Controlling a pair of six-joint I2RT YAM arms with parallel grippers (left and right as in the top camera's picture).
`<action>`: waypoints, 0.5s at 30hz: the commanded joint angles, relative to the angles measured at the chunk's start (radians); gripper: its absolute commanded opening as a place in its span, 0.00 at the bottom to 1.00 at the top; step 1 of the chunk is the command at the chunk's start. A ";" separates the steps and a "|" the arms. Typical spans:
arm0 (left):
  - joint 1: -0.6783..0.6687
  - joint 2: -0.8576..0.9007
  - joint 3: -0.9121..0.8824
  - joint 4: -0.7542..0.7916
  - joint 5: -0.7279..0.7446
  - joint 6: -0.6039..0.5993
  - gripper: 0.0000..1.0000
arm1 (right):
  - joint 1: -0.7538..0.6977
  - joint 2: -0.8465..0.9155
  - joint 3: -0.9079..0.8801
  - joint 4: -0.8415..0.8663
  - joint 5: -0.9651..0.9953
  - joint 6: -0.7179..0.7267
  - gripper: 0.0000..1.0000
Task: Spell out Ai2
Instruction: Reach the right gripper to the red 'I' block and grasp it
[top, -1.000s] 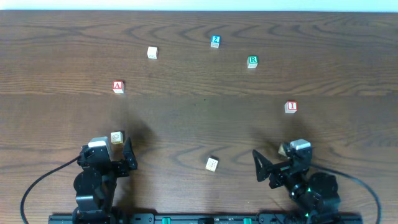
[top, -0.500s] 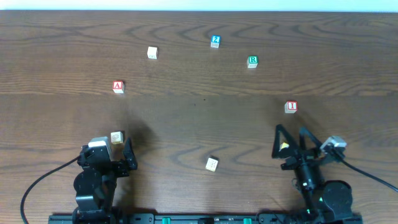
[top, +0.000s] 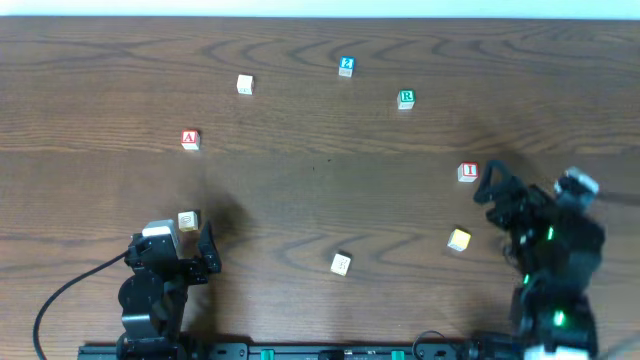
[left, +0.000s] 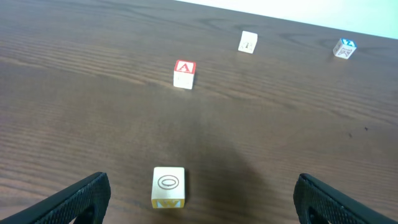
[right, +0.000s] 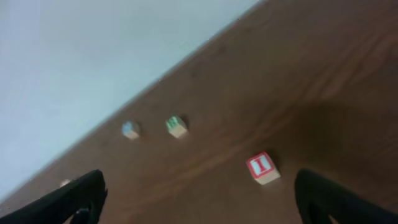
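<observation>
Two claws on show, and both are spread wide! The right claw (top: 492, 185) hangs over the tabletop (top: 320, 190) with the red I block (top: 467, 172) just beside its fingertips, apart from them. In the wrist view the I block (right: 262, 167) sits a little ahead, off-centre between the two fingers. Further out ahead of this claw, side by side, lie the green R block (right: 176, 126) and the blue 2 block (right: 130, 129), both blurred. A yellow block (top: 459, 240) lies near this claw too, back beside its arm. Over to the left claw (left: 202, 186): fingers wide, an O block (left: 168, 186) close in front, untouched. The red A block (left: 184, 73) lies well ahead of it, with a pale block (left: 248, 42) further on.
</observation>
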 joint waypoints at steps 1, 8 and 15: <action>0.001 -0.006 -0.019 -0.001 0.006 0.021 0.95 | -0.017 0.216 0.141 -0.057 -0.047 -0.112 0.96; 0.001 -0.006 -0.019 -0.001 0.006 0.021 0.95 | -0.016 0.675 0.499 -0.344 -0.057 -0.269 0.99; 0.001 -0.006 -0.019 -0.001 0.006 0.021 0.96 | -0.016 1.013 0.768 -0.580 -0.045 -0.418 0.99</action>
